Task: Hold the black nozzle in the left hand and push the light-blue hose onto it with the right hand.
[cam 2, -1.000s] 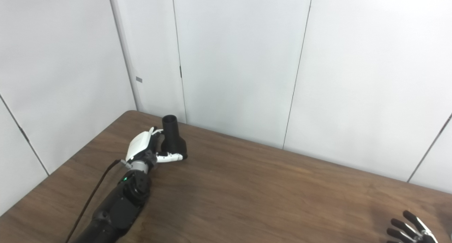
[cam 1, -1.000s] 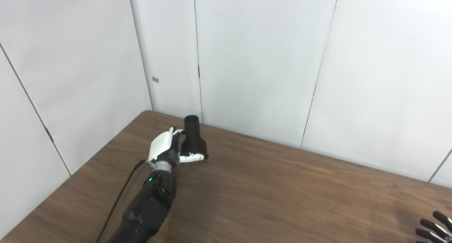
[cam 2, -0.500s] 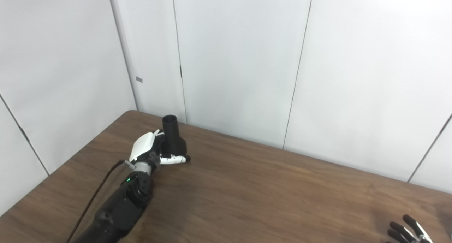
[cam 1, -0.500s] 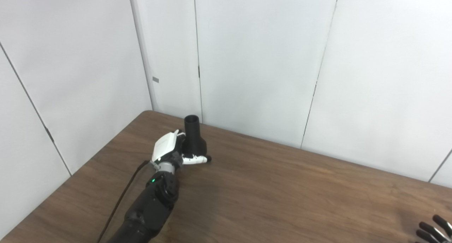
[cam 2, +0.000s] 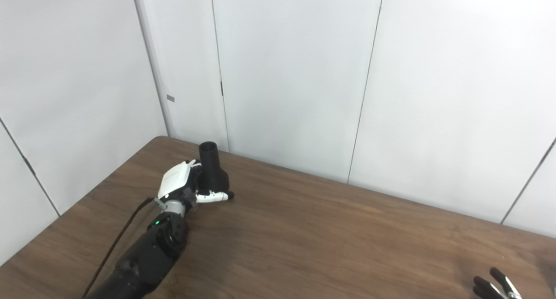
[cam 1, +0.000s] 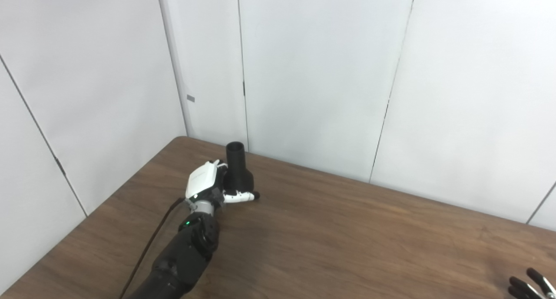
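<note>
The black nozzle (cam 1: 238,171) stands upright on the brown table (cam 1: 347,238) near its far left corner, narrow neck up and wide base down. My left hand (cam 1: 204,184) presses against its left side. The thumb lies across the front of the base and the fingers are hidden behind the nozzle, so the hand is closed around it. Only the dark fingertips of my right hand (cam 1: 527,287) show, spread apart at the bottom right edge and holding nothing. No light-blue hose appears in either view.
White wall panels (cam 1: 312,73) rise directly behind the table's far edge, close to the nozzle. A black cable (cam 1: 147,247) runs along my left forearm. Bare wood lies between the two hands.
My left hand has moved in tighter on the nozzle and its thumb now reaches further across the base. The right hand has sunk lower towards the bottom edge.
</note>
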You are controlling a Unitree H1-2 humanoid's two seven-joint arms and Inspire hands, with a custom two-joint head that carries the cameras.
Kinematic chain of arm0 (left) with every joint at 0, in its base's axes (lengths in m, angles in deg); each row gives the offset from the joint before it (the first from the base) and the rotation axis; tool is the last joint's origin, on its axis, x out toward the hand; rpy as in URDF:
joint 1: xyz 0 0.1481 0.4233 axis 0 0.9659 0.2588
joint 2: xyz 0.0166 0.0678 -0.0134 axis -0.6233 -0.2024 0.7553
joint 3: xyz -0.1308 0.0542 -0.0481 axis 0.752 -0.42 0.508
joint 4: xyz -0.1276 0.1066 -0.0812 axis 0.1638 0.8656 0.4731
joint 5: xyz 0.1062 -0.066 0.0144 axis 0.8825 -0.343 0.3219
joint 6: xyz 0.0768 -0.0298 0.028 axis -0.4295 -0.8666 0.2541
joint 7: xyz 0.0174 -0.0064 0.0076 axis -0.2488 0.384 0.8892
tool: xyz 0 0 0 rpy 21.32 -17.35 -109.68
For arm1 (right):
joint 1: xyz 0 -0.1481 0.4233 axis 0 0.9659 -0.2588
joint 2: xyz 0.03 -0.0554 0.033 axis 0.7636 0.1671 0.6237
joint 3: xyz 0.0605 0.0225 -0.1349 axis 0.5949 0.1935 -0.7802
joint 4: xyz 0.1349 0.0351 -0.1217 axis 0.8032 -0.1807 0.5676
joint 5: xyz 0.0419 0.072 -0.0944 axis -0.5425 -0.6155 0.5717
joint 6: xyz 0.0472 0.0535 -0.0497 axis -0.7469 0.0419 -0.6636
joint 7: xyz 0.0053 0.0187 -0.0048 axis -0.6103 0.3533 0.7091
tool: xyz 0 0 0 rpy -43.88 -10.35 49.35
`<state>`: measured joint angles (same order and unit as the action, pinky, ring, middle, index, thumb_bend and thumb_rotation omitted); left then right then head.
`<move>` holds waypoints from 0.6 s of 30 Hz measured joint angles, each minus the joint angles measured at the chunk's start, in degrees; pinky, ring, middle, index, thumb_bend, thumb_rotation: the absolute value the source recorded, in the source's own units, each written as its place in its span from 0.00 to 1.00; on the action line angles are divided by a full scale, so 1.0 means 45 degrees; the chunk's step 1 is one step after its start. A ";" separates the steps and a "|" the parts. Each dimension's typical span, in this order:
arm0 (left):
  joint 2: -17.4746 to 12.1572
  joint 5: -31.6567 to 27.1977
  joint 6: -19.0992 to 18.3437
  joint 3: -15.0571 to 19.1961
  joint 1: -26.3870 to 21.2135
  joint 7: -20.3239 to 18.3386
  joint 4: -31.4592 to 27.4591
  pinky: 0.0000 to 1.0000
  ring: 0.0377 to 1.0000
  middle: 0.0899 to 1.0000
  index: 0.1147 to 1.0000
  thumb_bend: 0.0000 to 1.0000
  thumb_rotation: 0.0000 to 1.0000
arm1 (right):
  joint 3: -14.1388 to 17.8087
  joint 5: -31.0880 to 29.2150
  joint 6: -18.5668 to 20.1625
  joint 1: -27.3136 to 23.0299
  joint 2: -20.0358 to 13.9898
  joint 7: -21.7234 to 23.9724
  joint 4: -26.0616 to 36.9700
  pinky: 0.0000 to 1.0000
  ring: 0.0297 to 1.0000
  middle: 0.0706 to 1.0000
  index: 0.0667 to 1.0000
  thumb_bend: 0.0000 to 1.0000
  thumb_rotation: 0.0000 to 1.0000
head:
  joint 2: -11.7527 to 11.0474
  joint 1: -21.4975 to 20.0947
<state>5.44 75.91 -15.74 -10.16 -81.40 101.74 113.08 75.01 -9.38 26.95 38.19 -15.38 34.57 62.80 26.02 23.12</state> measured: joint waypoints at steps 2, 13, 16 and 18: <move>-0.0037 -0.0034 0.0150 0.0004 -0.0044 0.0105 0.0105 1.00 0.95 0.84 0.57 0.85 0.28 | -0.0012 0.0015 0.0056 0.0015 0.0023 -0.0019 0.0028 0.76 0.82 0.81 0.88 0.58 0.09 | 0.0000 -0.0019; -0.0140 -0.0076 0.0463 0.0013 -0.0043 0.0335 0.0294 0.95 0.86 0.71 0.42 0.52 0.06 | -0.0114 0.0121 0.0441 0.0135 0.0127 -0.0181 0.0329 0.80 0.85 0.81 0.88 0.55 0.07 | 0.0039 -0.0059; -0.0181 -0.0088 0.0460 0.0009 -0.0043 0.0287 0.0293 0.96 0.87 0.71 0.42 0.52 0.05 | -0.0142 0.0118 0.0440 0.0136 0.0128 -0.0182 0.0327 0.84 0.87 0.82 0.88 0.54 0.03 | 0.0020 -0.0097; -0.0183 -0.0094 0.0461 0.0012 -0.0043 0.0286 0.0293 0.97 0.86 0.71 0.42 0.52 0.05 | -0.0148 0.0124 0.0431 0.0134 0.0128 -0.0191 0.0320 0.85 0.86 0.82 0.88 0.54 0.03 | 0.0000 -0.0156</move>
<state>4.62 75.49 -13.67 -10.11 -81.59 103.02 114.39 74.35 -8.82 28.89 38.79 -14.81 33.71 64.24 26.02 22.41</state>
